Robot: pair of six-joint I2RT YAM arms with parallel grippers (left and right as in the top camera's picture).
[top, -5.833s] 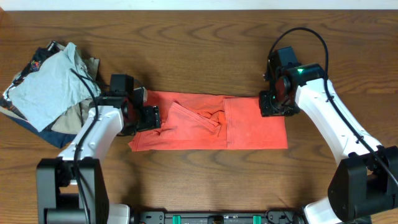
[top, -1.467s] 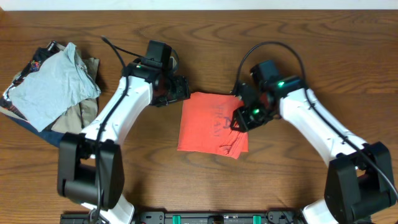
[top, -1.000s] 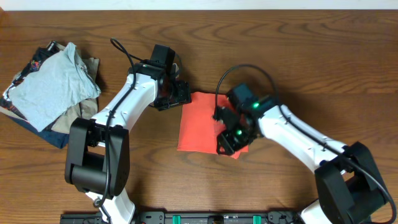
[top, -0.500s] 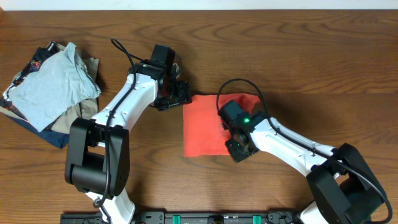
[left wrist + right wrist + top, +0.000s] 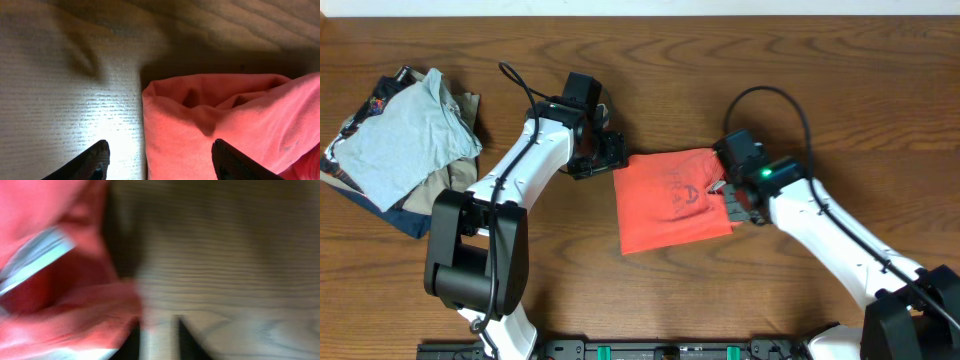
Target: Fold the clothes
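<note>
The coral-red T-shirt (image 5: 670, 200) lies folded into a rough rectangle in the middle of the table, faint dark lettering facing up. My left gripper (image 5: 606, 156) is at its top-left corner. In the left wrist view the gripper (image 5: 160, 165) is wide open, and the shirt's folded corner (image 5: 215, 120) lies on the table between the fingers. My right gripper (image 5: 729, 196) is at the shirt's right edge. The right wrist view is blurred. There the gripper (image 5: 160, 340) has a narrow gap that shows bare wood, and the shirt (image 5: 60, 280) lies just left of the fingers.
A pile with a light grey T-shirt (image 5: 395, 140) over tan and navy garments (image 5: 430, 195) sits at the table's left edge. The table is brown wood (image 5: 820, 80). The arm bases stand at the front edge.
My right arm swung from over the shirt's lower middle out to its right edge. The shirt's right half with the lettering is now uncovered. The left arm is now at the top-left corner.
</note>
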